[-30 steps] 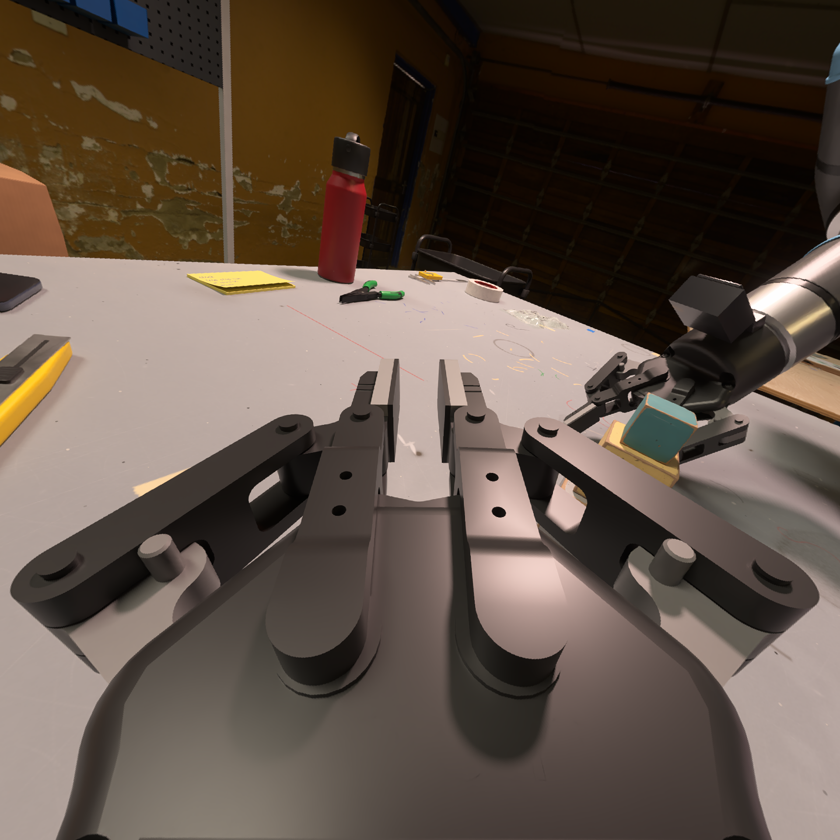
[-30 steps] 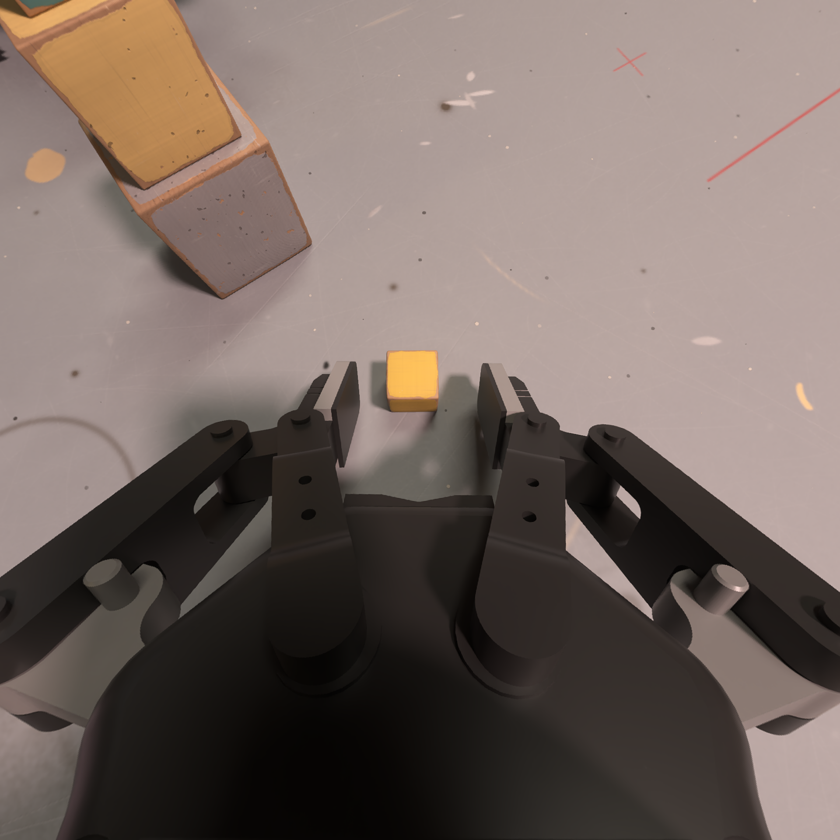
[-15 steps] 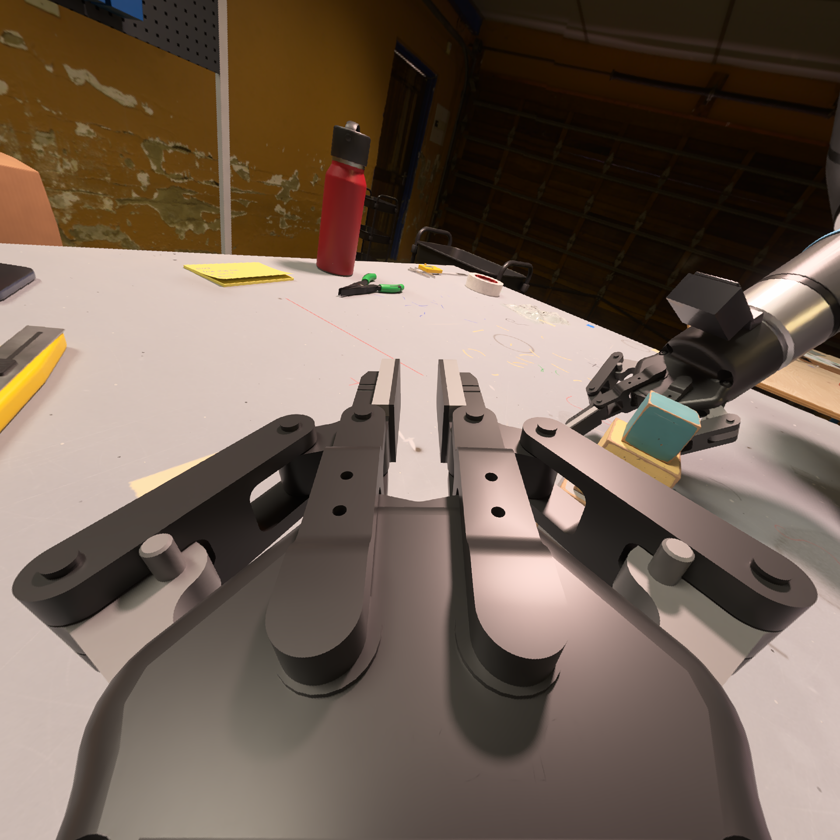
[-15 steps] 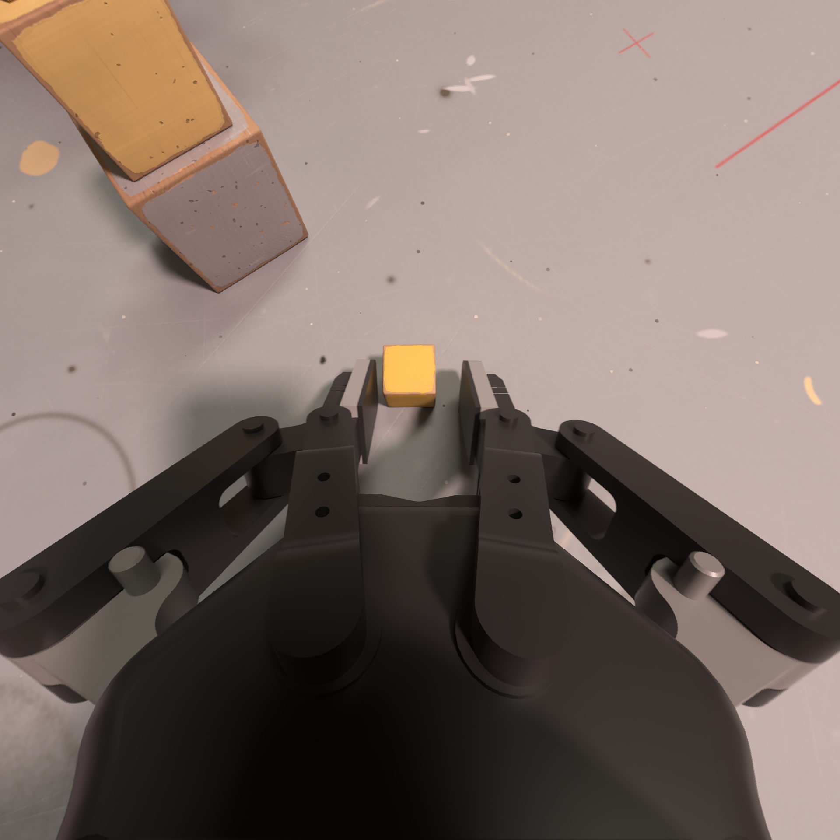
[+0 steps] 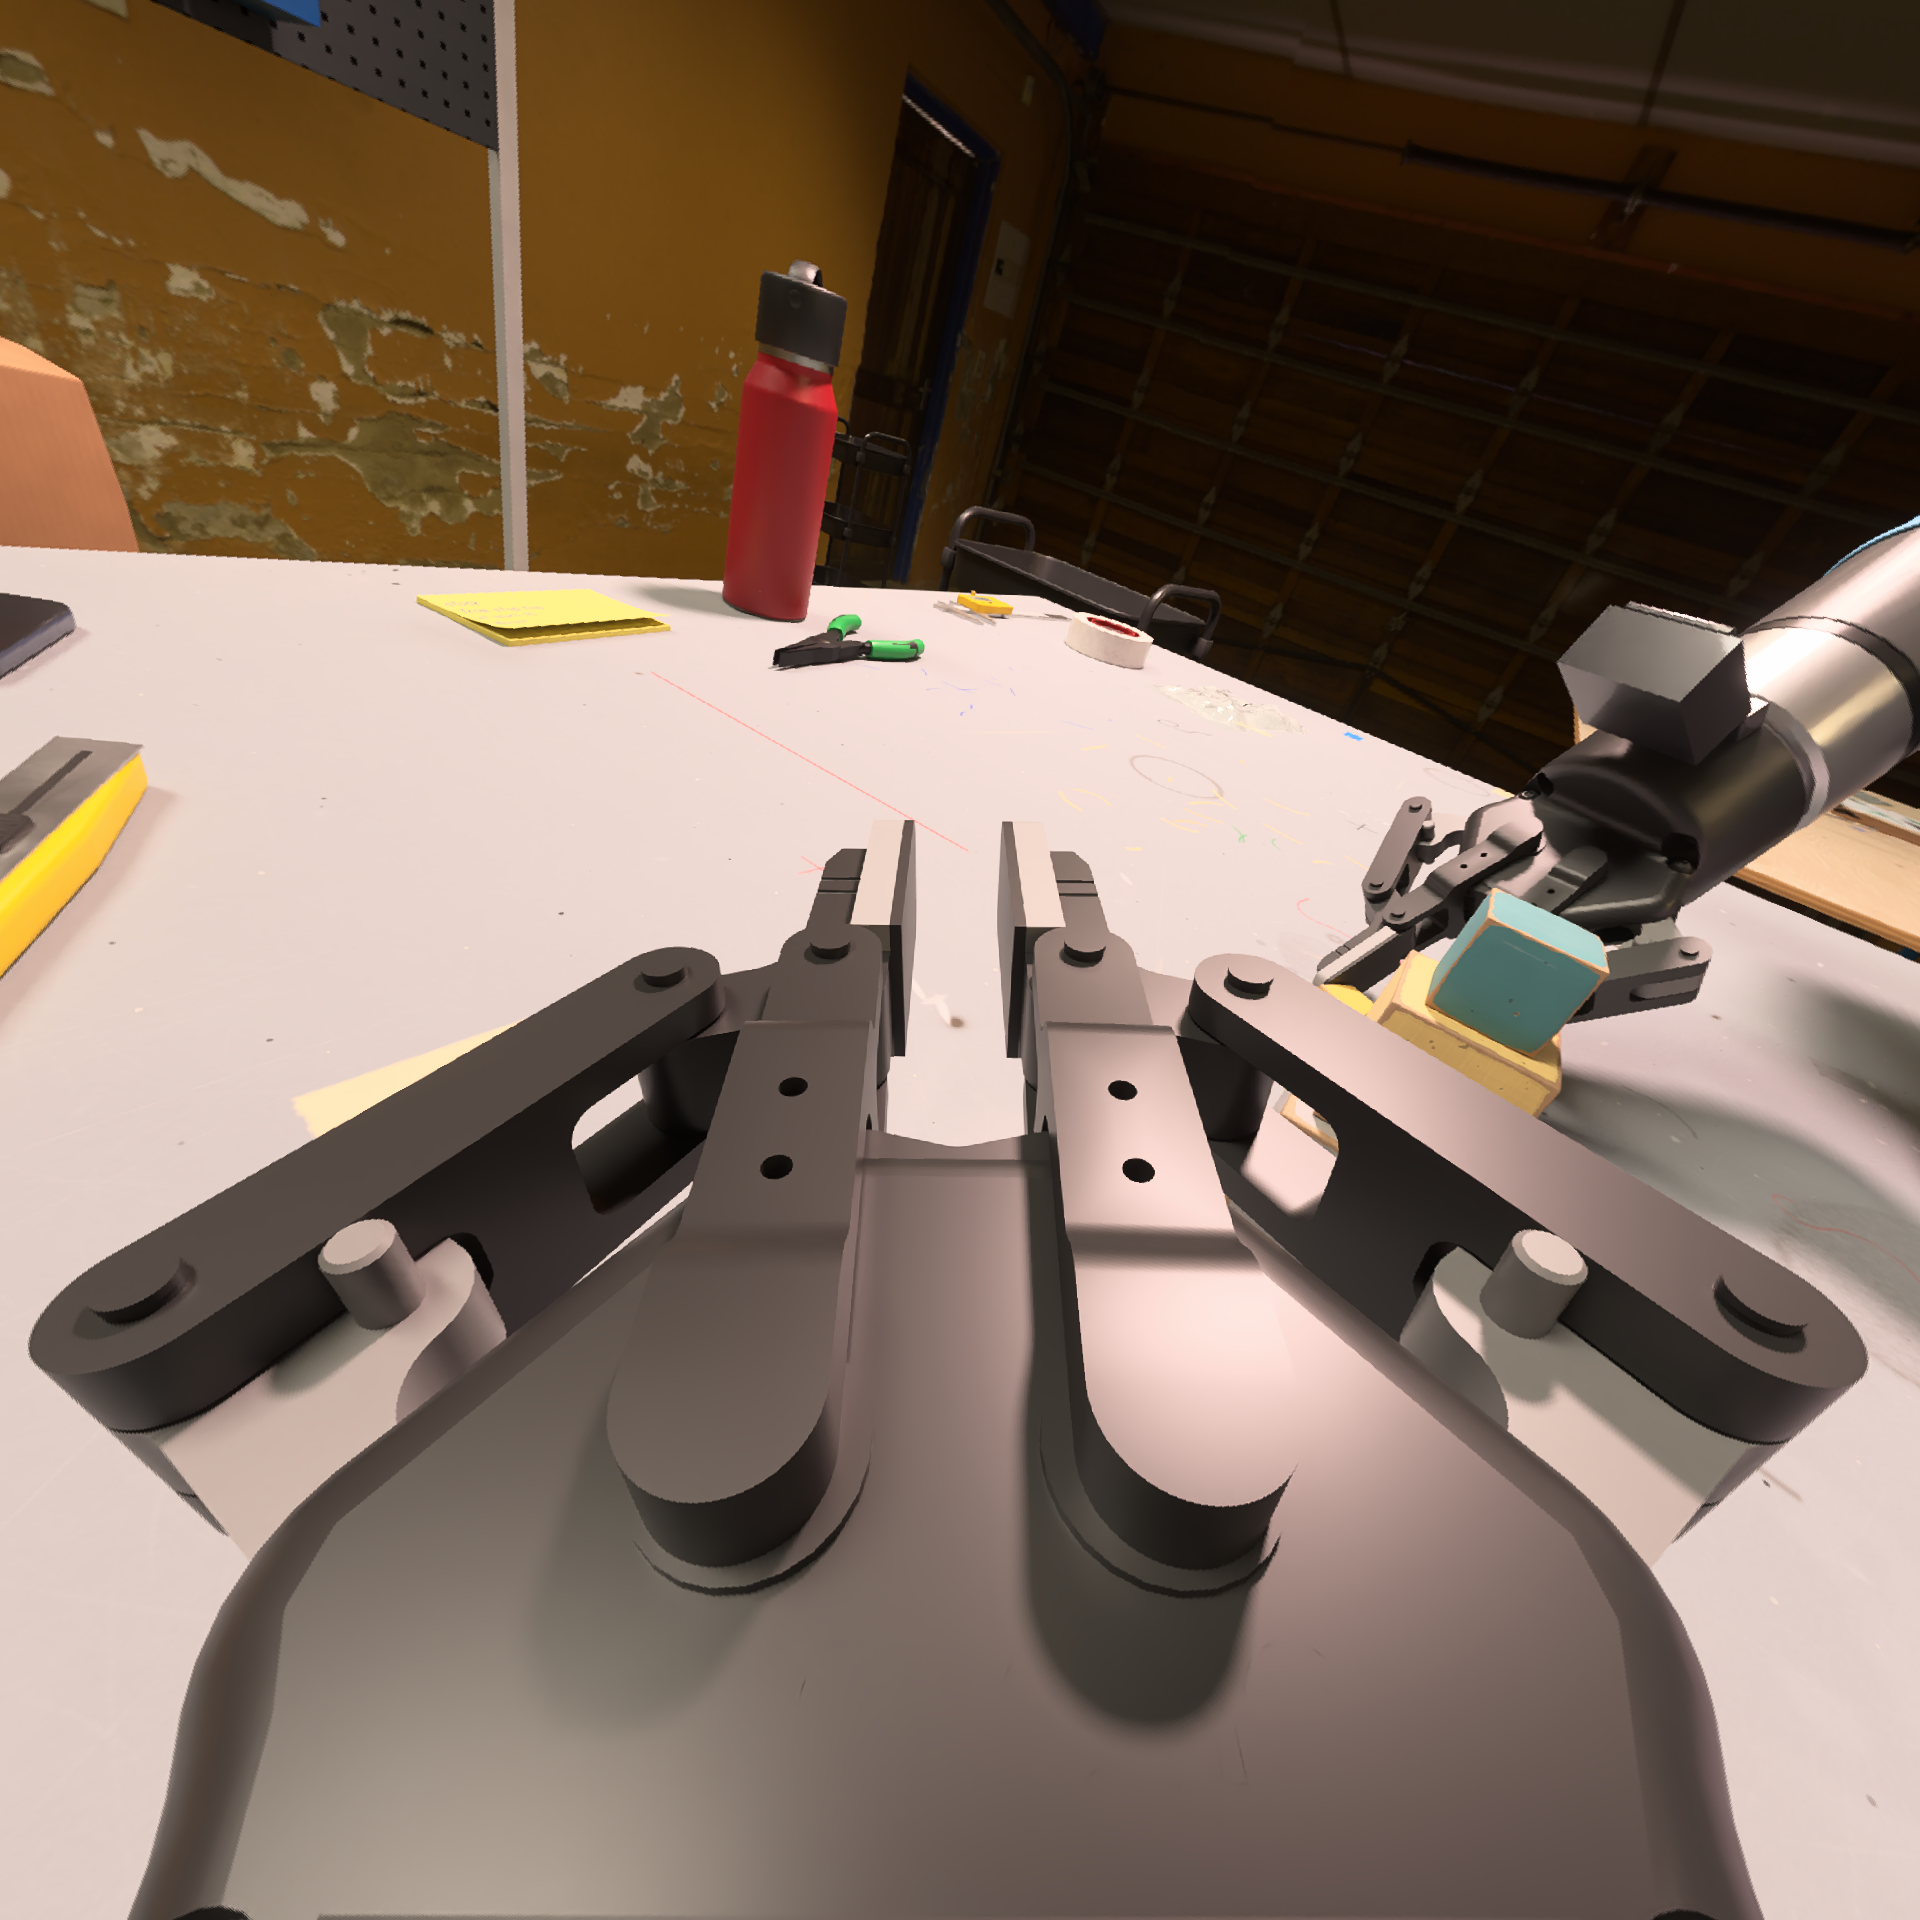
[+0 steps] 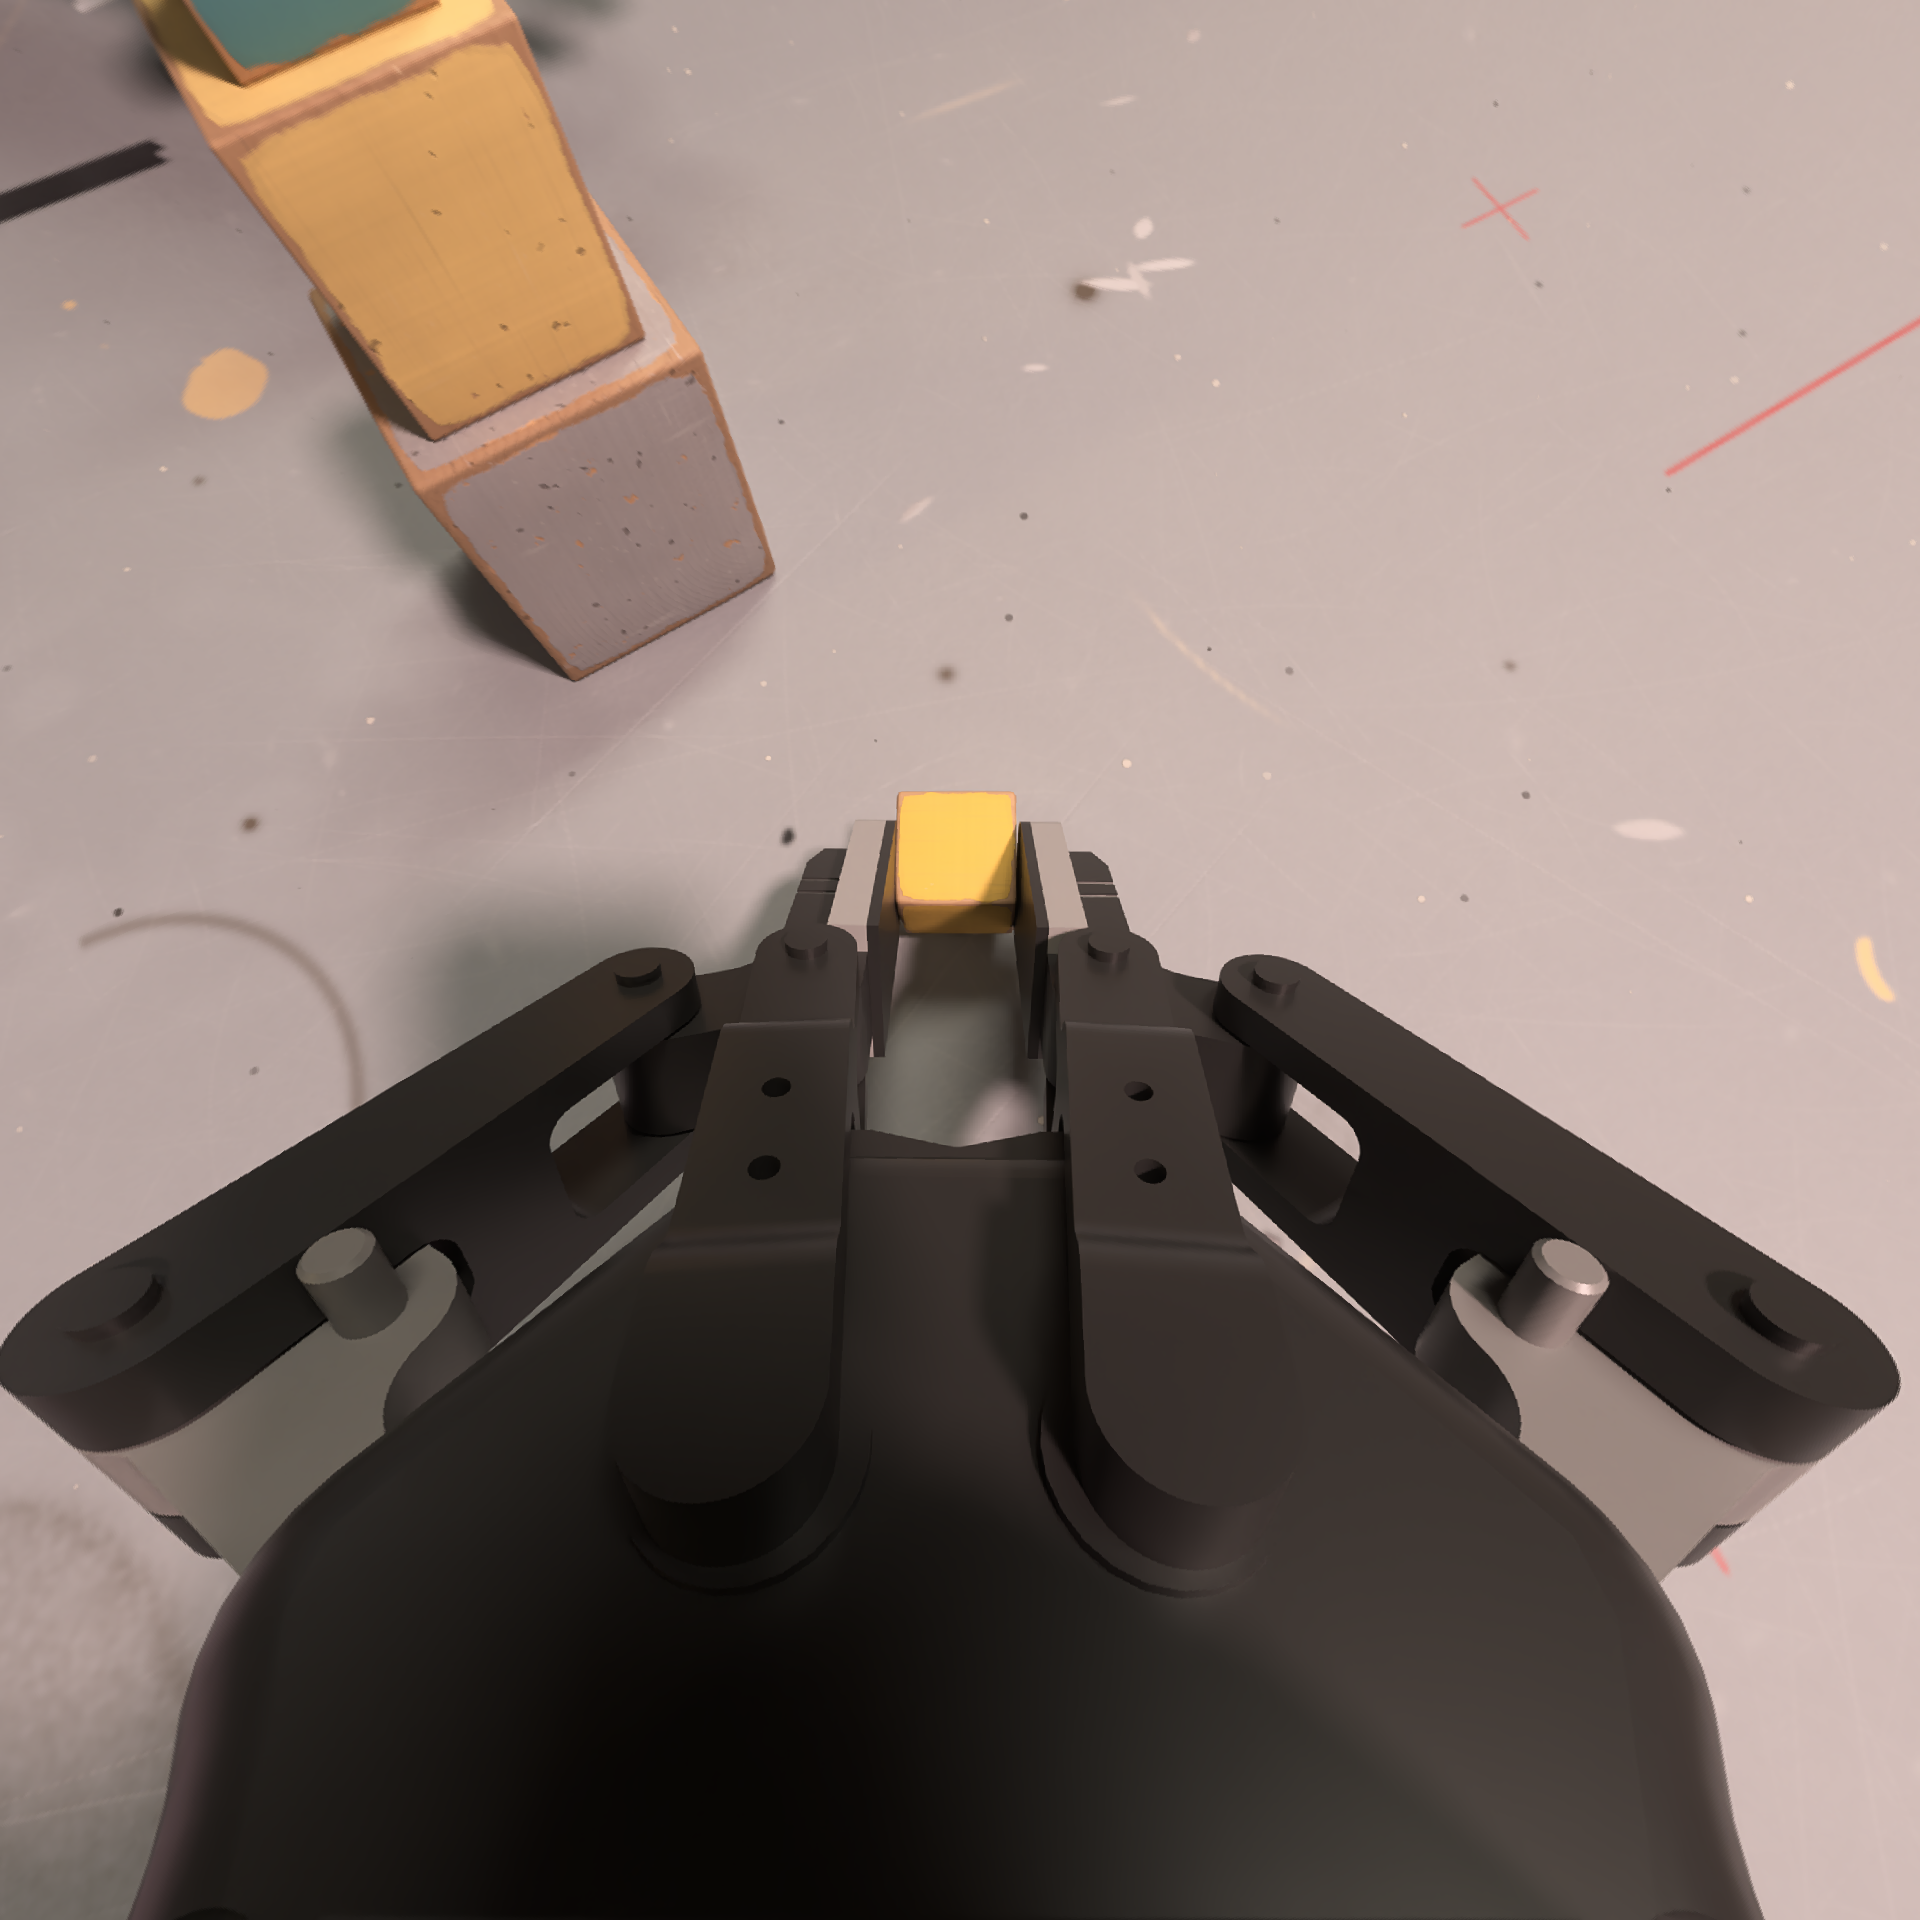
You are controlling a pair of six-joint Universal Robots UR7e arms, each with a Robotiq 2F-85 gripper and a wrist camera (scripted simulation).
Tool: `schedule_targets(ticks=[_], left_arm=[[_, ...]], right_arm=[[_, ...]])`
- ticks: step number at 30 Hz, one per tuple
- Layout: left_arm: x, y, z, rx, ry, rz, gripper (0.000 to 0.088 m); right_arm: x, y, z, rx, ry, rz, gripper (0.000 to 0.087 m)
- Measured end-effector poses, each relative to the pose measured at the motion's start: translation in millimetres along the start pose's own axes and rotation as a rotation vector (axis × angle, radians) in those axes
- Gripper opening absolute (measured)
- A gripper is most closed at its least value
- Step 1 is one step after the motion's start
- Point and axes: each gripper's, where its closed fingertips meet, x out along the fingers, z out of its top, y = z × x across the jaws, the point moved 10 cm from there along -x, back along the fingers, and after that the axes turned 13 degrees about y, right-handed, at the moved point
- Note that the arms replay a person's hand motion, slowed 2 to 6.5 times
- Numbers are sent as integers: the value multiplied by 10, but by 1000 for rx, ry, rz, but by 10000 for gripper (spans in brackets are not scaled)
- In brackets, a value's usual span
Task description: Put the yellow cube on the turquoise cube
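My right gripper [image 6: 954, 844] is shut on the small yellow cube [image 6: 954, 857], low over the grey table. The turquoise cube [image 6: 301, 26] tops a stack at the upper left, on a bigger yellow block [image 6: 436, 260] that sits on a grey block [image 6: 603, 540]. In the left wrist view the turquoise cube [image 5: 1512, 982] sits tilted on the yellow block [image 5: 1455, 1055], with the right gripper [image 5: 1382, 940] just behind it. My left gripper [image 5: 956, 873] hovers over bare table left of the stack. Its jaws are a narrow gap apart with nothing between them.
At the table's far side stand a red bottle [image 5: 779, 478], a yellow notepad [image 5: 540, 616], green-handled pliers [image 5: 847, 649] and a tape roll [image 5: 1110, 636]. A yellow utility knife [image 5: 52, 862] lies at the left edge. A wooden board [image 5: 1849, 873] lies at the far right.
My right gripper's jaws closed from wide open onto the yellow cube. The stack has shifted right and down in its view. The left gripper has hardly moved.
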Motion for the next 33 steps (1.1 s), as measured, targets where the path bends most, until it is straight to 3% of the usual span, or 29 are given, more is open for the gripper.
schedule_targets(ticks=[12, 24, 33], left_arm=[[4, -12, 2, 13, 5, 5, 142], [9, -13, 2, 14, 11, 3, 142], [22, -24, 1, 23, 20, -13, 140]], right_arm=[[-234, -6, 197, -84, -121, 112, 203], [-713, 86, 900, -269, -214, 220, 203], [-662, 190, 1241, -397, -195, 292, 203]])
